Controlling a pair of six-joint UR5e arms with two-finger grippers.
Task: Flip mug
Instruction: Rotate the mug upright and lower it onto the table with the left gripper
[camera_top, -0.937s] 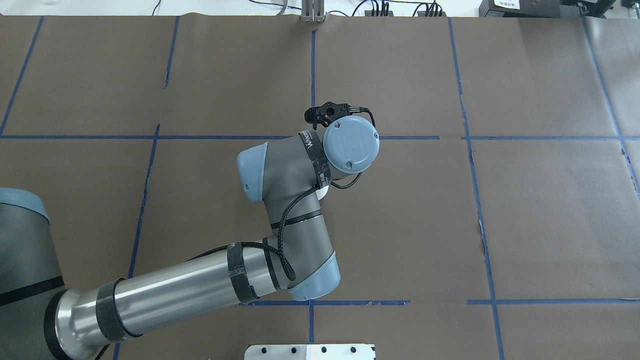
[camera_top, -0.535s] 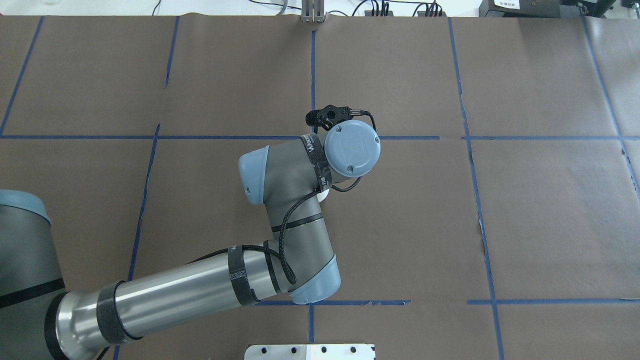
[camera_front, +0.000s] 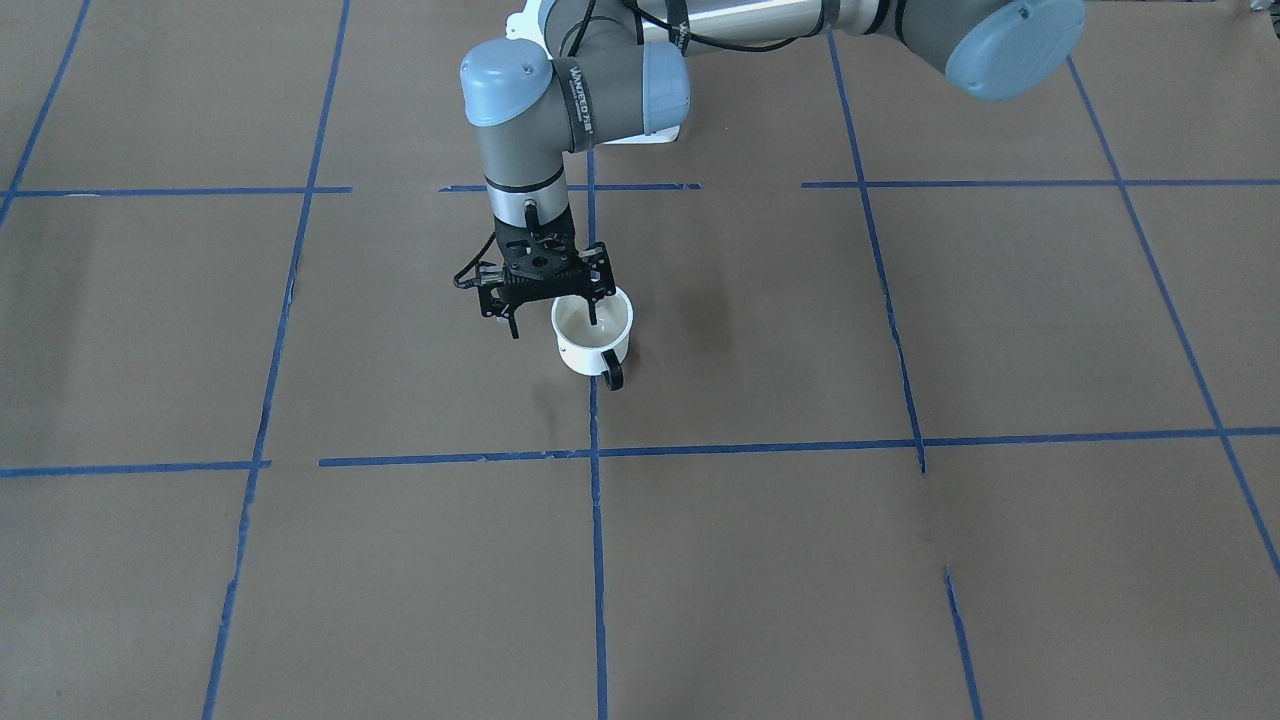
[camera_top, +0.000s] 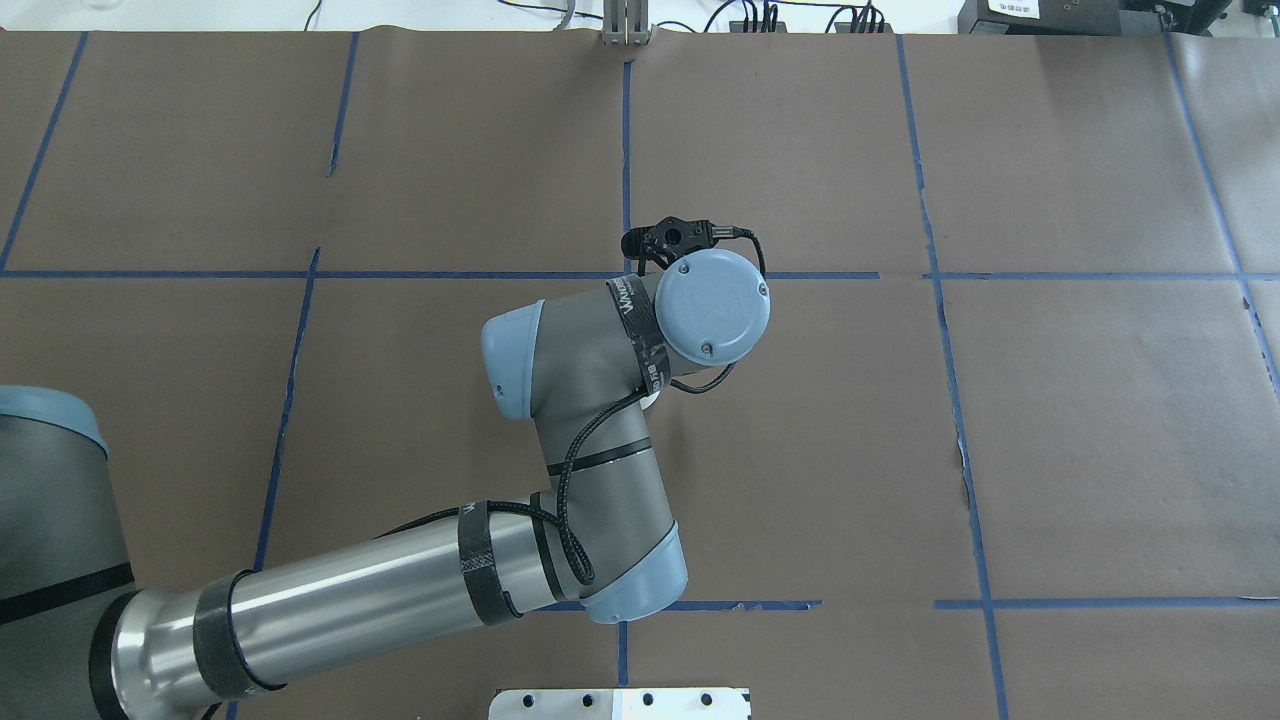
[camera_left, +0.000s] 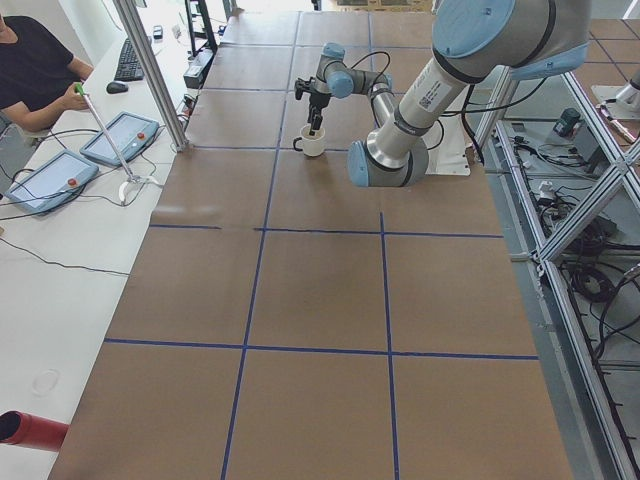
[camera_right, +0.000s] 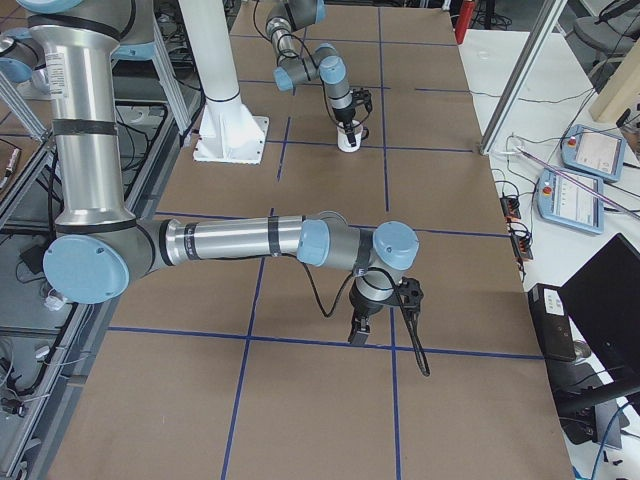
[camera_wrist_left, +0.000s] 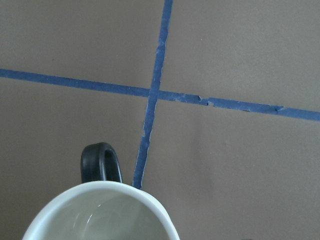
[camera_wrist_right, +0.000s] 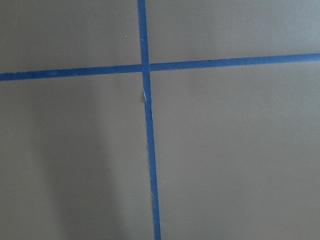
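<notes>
The mug (camera_front: 592, 338) stands upright on the brown table, mouth up, its black handle (camera_front: 611, 372) turned away from the robot. My left gripper (camera_front: 555, 320) points down over the mug's rim and is open: one finger (camera_front: 596, 312) hangs inside the mug, the other stands outside it. The left wrist view shows the mug's rim (camera_wrist_left: 100, 212) and handle (camera_wrist_left: 101, 162) from above. In the overhead view my wrist hides all but a sliver of the mug (camera_top: 652, 400). My right gripper (camera_right: 365, 330) hangs over a tape crossing far from the mug; it is open.
Blue tape lines (camera_front: 597, 560) divide the brown table into squares. The robot's white base plate (camera_top: 620, 703) is at the near edge. A person (camera_left: 35, 65) sits at a side desk with control tablets (camera_left: 120, 140).
My left wrist has shifted slightly to the right and toward the robot's side. The mug stays mostly hidden under it in the overhead view.
</notes>
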